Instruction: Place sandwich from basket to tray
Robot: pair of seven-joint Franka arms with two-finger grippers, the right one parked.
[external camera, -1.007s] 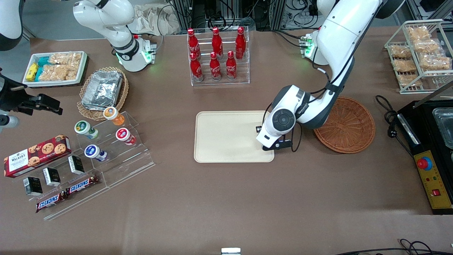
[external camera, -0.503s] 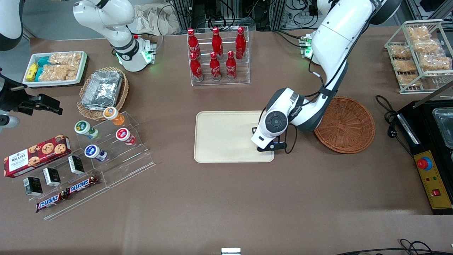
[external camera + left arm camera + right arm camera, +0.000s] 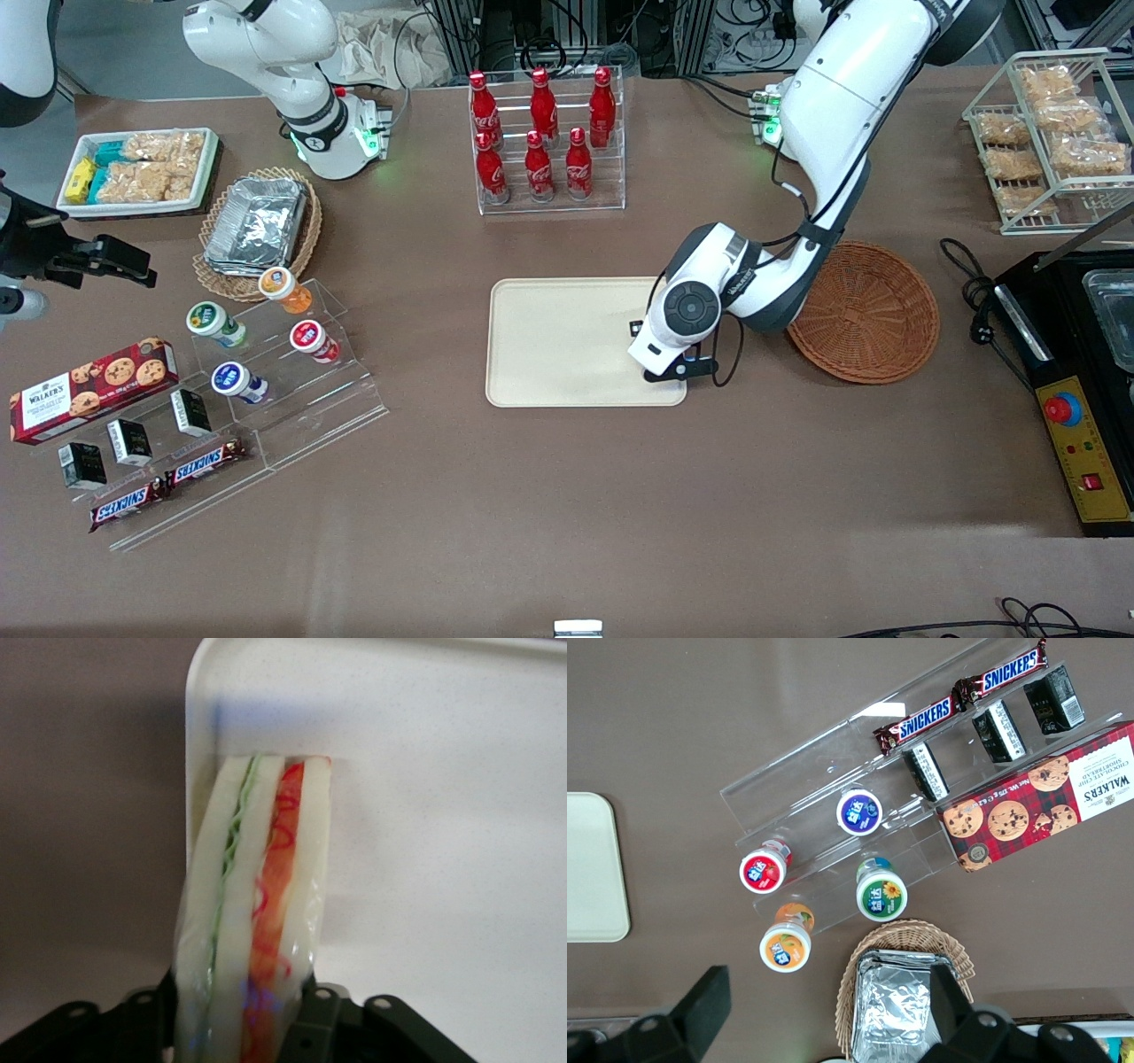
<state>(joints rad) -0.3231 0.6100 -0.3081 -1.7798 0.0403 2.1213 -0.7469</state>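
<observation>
Brown tabletop (image 3: 567, 496) filled the scene, with cables and frames crowding its edge farthest from the front camera, and the cream tray (image 3: 549, 341) sat right in the middle of it all. Take that tray as the anchor: the left arm's gripper (image 3: 666, 370) hung over the tray's end toward the working arm, at the corner nearest the front camera. And the sandwich (image 3: 252, 921) was right there with it, jaws clamped on the wedge from both sides, black fingers (image 3: 310, 1028) pressed against the bread. From the wrist camera the cut edge faced up at us, a green strip and a red-orange strip running between pale bread layers, clear wrap glinting around them, the tray's (image 3: 425, 815) rounded corner just under the sandwich's tip. Whether the wedge touched the tray surface could not be told. Just beside the tray, toward the working arm's end of the table, sat the reddish-brown basket (image 3: 864, 312), nothing showing in it. Farther from the front camera than the tray stood the rack of red cola bottles (image 3: 542, 133). Toward the parked arm's end of the table from the tray lay the clear stepped stand (image 3: 292, 399) with its little lidded cups.
</observation>
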